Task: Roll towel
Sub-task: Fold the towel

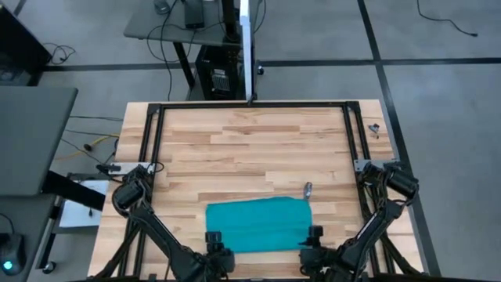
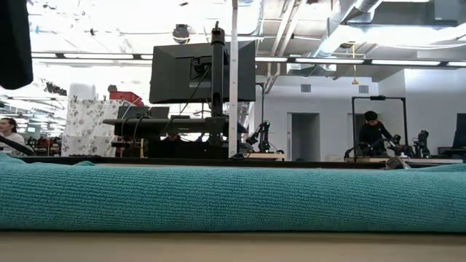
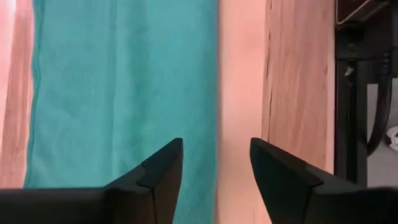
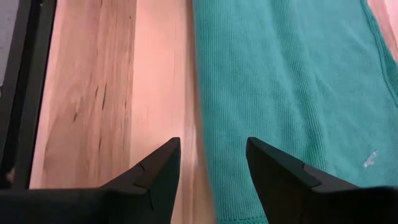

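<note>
Down at the near edge of the table (image 1: 258,149) is where both my arms are parked right now; the towel (image 1: 257,223) lies flat on the wood toward that near side, roughly centered, teal and plain. My left gripper (image 3: 214,165) sits at the towel's near left corner; its fingers stand apart with nothing between them, one finger over the cloth edge and the other over bare wood. My right gripper (image 4: 212,163) is at the near right corner, same deal; jaws parted, gripping nothing, the towel's edge running right under the gap. From the low camera the towel fills the foreground as one long teal band with a rounded front edge; can't honestly tell if that's a roll or just a fold. Small metal bit (image 1: 308,189) lies on the wood just beyond the towel's far right corner.
</note>
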Controlling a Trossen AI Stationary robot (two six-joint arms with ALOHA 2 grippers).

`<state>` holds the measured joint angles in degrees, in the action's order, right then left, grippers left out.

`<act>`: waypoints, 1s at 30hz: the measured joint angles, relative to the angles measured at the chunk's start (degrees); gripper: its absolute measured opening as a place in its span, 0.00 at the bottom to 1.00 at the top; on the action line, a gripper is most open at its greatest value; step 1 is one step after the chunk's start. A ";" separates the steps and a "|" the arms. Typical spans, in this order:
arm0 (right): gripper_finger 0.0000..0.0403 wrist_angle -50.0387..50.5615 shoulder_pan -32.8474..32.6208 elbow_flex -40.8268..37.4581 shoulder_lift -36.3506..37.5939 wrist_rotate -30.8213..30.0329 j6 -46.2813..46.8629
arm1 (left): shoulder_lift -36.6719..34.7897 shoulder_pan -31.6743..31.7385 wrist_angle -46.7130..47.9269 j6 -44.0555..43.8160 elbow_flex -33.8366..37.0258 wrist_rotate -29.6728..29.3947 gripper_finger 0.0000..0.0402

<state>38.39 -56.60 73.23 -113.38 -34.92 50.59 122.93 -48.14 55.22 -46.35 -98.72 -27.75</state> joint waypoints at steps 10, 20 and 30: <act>0.54 -0.82 0.81 -2.16 -0.35 -0.28 -0.02 | 0.02 0.33 -4.34 -0.24 8.39 0.22 0.48; 0.54 -4.70 1.09 -5.46 -0.20 1.49 -3.04 | -0.04 0.33 -6.78 1.53 10.72 0.94 0.48; 0.50 -5.23 2.39 -6.71 0.01 4.71 -2.39 | -0.04 0.45 -6.82 -0.84 10.78 0.19 0.39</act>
<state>33.15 -54.21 66.52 -113.38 -30.21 48.20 122.89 -47.69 48.40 -47.18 -87.94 -27.55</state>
